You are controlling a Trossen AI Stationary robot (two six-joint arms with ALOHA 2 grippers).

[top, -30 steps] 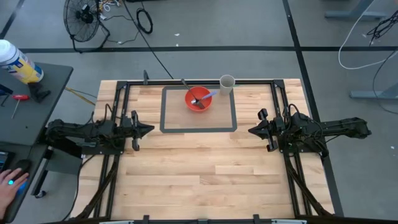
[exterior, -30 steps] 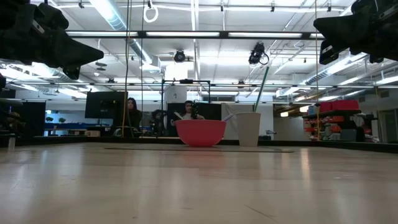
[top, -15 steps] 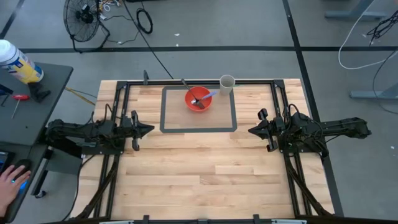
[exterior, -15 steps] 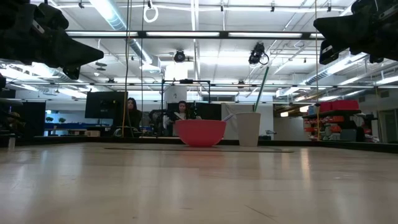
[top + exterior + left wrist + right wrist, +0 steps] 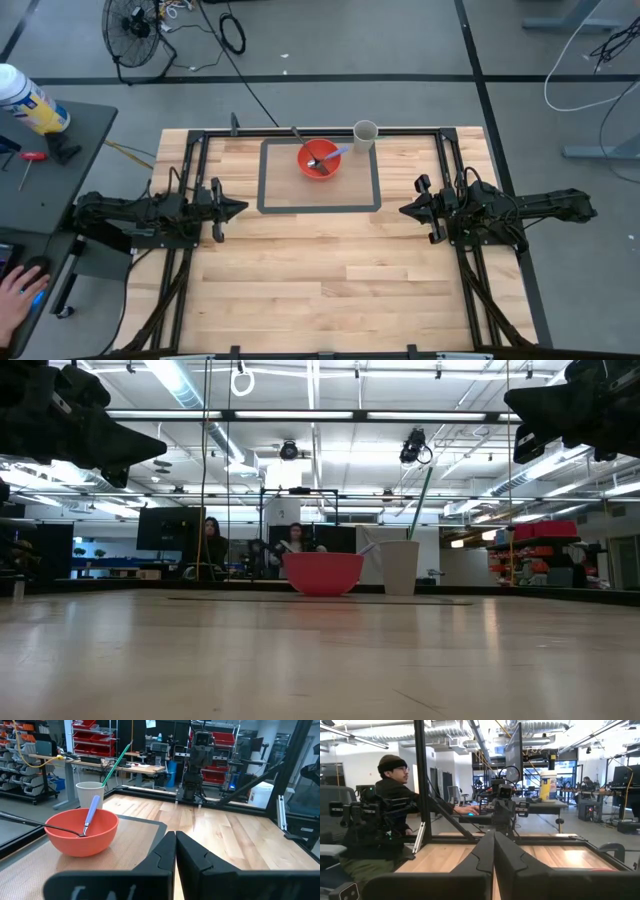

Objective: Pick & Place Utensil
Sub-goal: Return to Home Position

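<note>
Left gripper (image 5: pixel 240 208) hovered over left side of wooden table (image 5: pixel 330 280), fingers (image 5: pixel 162 855) pressed together, holding nothing. Right gripper (image 5: pixel 403 210) faced it over right side, fingers (image 5: pixel 482 852) likewise closed, empty. Farther back, between them: dark-bordered transparent mat (image 5: pixel 300 195). Orange bowl (image 5: pixel 319 159) sat on mat's far part, black fork (image 5: pixel 35 822) and purple-handled spoon (image 5: pixel 91 810) inside. Gray cup (image 5: pixel 365 132) at mat's far right corner, just beside bowl, green straw (image 5: pixel 116 762) leaning in it. Person (image 5: pixel 390 805) seated beyond left arm.

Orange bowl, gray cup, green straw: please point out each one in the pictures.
orange bowl (image 5: pixel 75 842), left wrist view, outer front wall.
gray cup (image 5: pixel 85 795), left wrist view, side wall.
green straw (image 5: pixel 117 763), left wrist view, shaft above the cup.
</note>
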